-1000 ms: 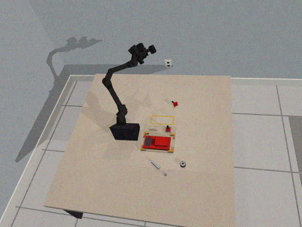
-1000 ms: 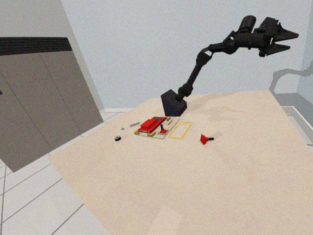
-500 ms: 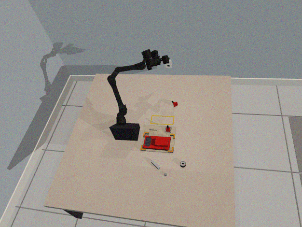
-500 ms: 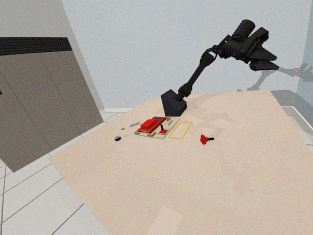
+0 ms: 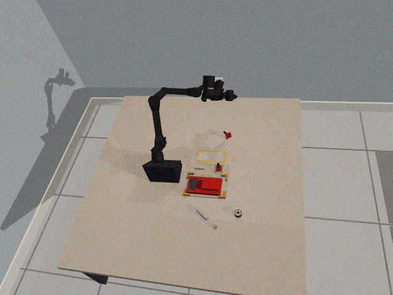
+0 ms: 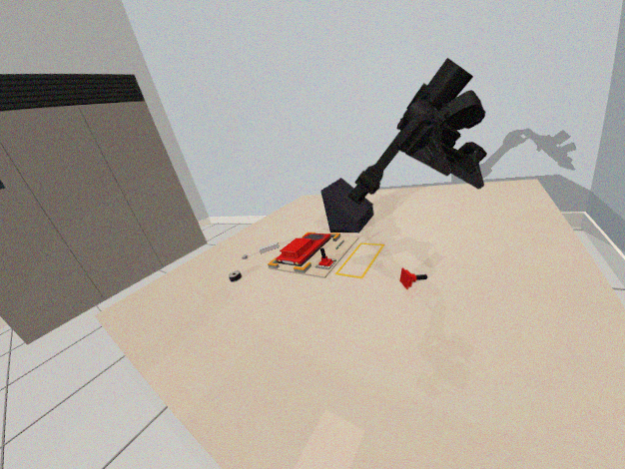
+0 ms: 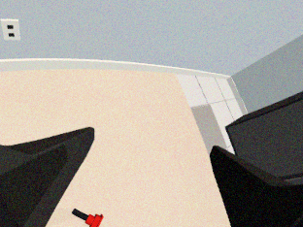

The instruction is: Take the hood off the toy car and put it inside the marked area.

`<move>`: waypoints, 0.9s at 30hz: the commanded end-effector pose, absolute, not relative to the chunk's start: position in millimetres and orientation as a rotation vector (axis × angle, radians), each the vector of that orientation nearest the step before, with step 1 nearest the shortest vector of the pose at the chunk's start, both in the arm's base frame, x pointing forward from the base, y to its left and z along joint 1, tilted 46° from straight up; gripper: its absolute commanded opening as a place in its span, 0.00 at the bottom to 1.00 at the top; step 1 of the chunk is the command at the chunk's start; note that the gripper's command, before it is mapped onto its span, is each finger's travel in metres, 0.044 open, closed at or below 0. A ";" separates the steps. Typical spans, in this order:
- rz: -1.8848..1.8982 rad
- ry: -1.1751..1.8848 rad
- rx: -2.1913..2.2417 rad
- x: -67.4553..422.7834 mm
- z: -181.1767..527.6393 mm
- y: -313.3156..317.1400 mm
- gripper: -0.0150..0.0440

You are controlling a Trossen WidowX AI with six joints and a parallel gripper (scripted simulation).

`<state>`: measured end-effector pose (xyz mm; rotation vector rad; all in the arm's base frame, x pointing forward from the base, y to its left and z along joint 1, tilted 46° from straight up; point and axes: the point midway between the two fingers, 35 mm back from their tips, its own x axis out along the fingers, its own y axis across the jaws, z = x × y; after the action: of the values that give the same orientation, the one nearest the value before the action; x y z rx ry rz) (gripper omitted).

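Note:
The red toy car (image 5: 204,184) (image 6: 302,248) sits on a small board (image 5: 208,171) with orange corner marks, next to the arm's base. I cannot make out its hood as a separate part at this size. The marked area is a yellow rectangle (image 5: 211,150) (image 6: 347,259) on the table just beyond the board. My gripper (image 5: 232,95) (image 6: 475,176) (image 7: 153,144) is open and empty. It hangs high above the far part of the table, well away from the car. The car and the rectangle are out of the wrist view.
A red wedge-shaped piece with a black stub (image 5: 227,135) (image 6: 407,277) (image 7: 91,220) lies on the table beyond the rectangle. A small red and black knob (image 5: 218,167) (image 6: 325,260) stands on the board. A grey bar (image 5: 202,213), a tiny grey cube (image 5: 215,226) and a black wheel (image 5: 238,213) (image 6: 235,275) lie nearer.

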<state>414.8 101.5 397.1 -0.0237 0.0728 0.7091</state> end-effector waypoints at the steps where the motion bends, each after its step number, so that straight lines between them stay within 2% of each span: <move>1: 0.654 0.189 -0.014 436.1 359.5 78.5 1.00; 14: 0.509 0.554 0.082 468.8 233.7 -2.0 1.00; 27: 0.440 0.931 0.214 443.5 106.0 -75.0 1.00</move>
<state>454.2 -54.9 135.5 0.1806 0.8426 0.4598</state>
